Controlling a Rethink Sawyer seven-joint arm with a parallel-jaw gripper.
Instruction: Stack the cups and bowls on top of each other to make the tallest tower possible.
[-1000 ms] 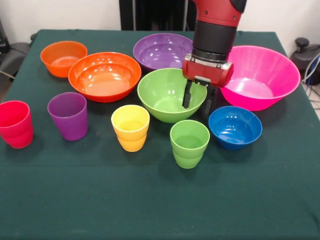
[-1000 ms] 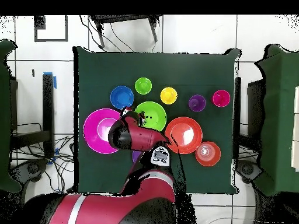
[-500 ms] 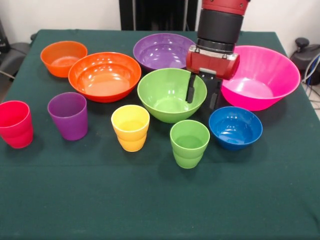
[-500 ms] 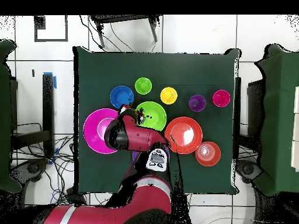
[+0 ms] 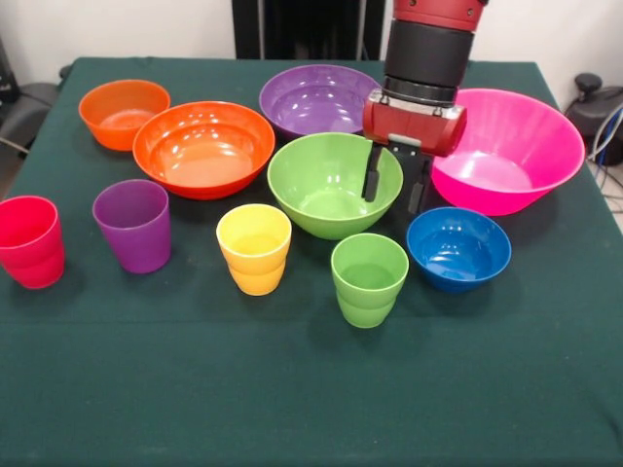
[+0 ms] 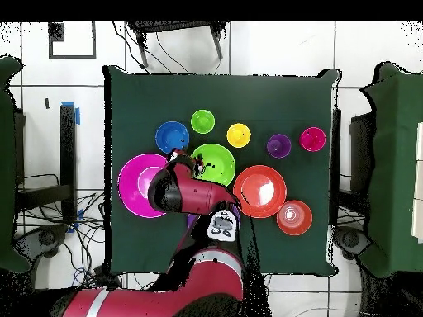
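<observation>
Gripper [image 5: 393,192] above right rim of green bowl [image 5: 326,185], jaws spread, holding nothing. Pink bowl [image 5: 516,146] beside it. All bowls, cups sit apart on desk [image 5: 292,389].

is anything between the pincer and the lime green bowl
Nothing visible does. The open pincer hangs at the lime green bowl's rim on the pink bowl's side, one finger over the bowl's inside and one outside it, with no cup or other bowl between.

A dark green table [image 5: 292,409] on tiled floor [image 6: 273,49].
</observation>
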